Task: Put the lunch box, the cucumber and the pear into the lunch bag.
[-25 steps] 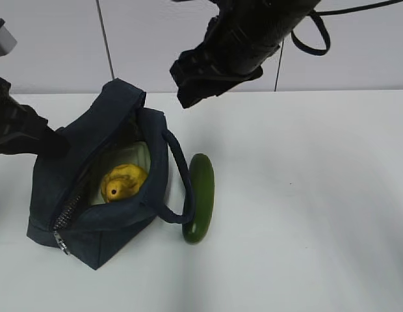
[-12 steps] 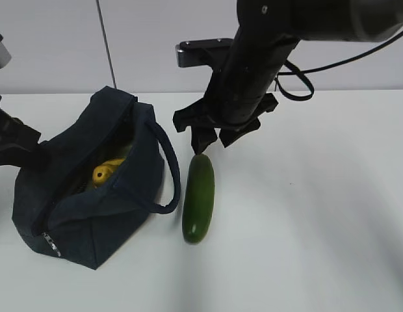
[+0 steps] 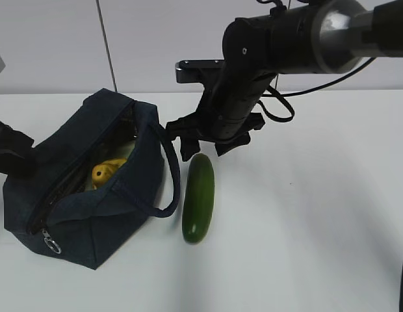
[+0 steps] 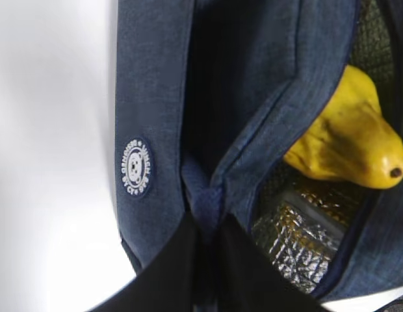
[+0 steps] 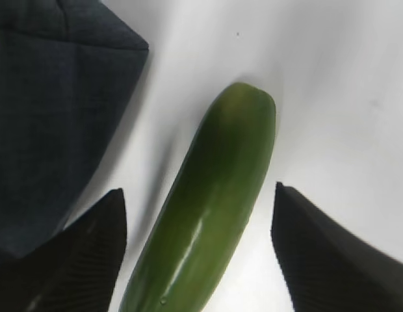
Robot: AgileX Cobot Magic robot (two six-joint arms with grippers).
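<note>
Two tools — right tool (image 3: 201, 147) lower now, spread astride cucumber (image 3: 199, 197) | left tool (image 4: 208, 273) clenched on lunch bag (image 3: 91, 188) edge — bag shifted left

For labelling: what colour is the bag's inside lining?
Shiny silver foil, quilted; the lining of the bag shows best in the left wrist view.

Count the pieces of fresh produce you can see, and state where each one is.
2. The pear sits inside the open bag. The cucumber lies on the table just right of the bag's strap. More could be hidden deeper in the bag.
</note>
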